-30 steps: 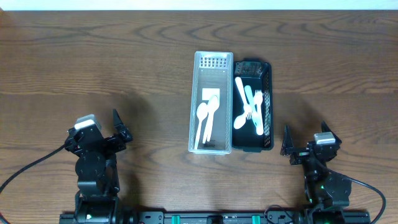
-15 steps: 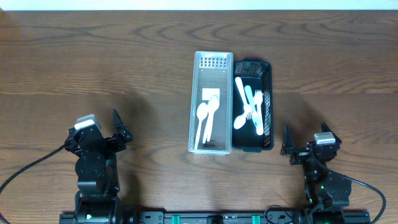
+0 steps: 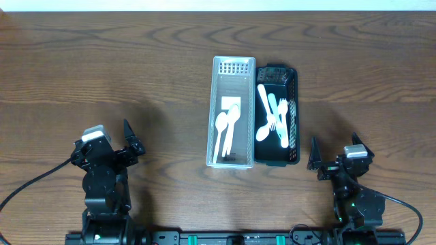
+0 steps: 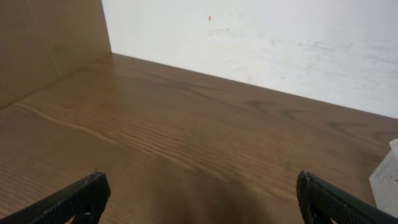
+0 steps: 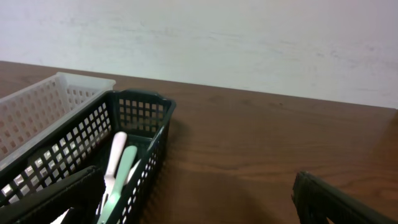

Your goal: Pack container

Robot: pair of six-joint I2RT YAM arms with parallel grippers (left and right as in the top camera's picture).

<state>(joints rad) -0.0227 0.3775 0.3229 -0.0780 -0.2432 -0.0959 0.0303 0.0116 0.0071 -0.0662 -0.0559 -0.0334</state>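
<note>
The left pincer and right pincer hang with jaws apart at 7 and 5 o'clock; nothing has moved this past second. The clear slotted plastic tray and black mesh basket sit touching at centre, untouched, so packing looks idle.

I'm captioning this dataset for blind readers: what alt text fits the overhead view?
A white basket holding white spoons stands beside a black basket of white and green cutlery on a wooden table. The left hand and right hand sit open near the front edge, apart from both.
</note>
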